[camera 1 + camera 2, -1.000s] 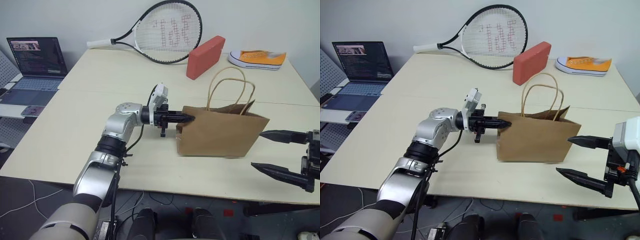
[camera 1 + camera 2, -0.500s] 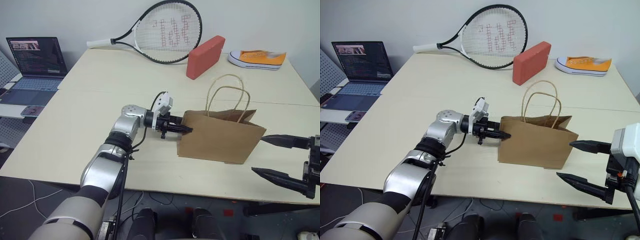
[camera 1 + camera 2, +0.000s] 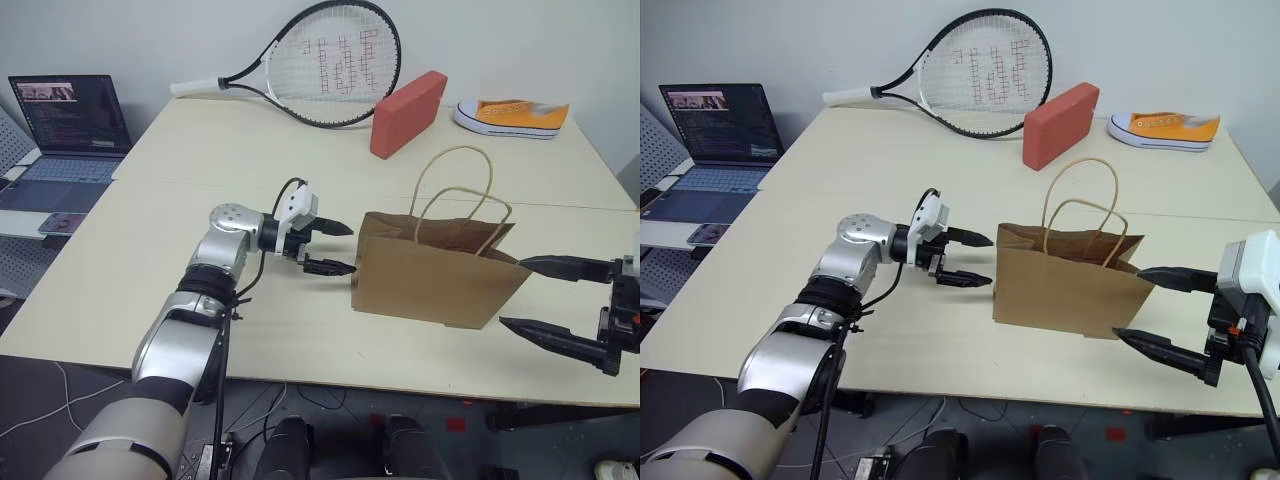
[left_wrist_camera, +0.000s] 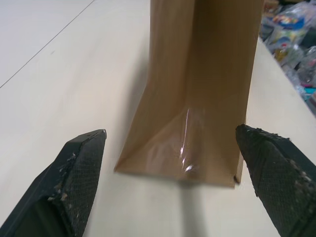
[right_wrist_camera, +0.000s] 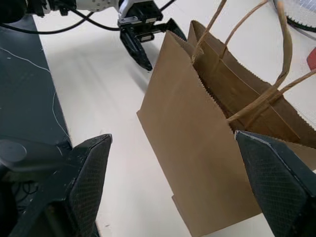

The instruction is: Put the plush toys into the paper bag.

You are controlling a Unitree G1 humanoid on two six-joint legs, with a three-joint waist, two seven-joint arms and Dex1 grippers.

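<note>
Brown kraft paper bag with cord handles (image 3: pixel 432 275) upright at centre of the pale table (image 3: pixel 200 170), left fingers (image 3: pixel 336 247) spread apart just left of it, right fingers (image 3: pixel 545 296) apart at its right end

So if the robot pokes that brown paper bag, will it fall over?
Probably yes. The paper bag looks thin and creased, so it would likely crumple or slide rather than resist. It stands on a narrow base and already leans a bit, so a push near the top could tip it. Its thin cord handles look stiff.
</note>
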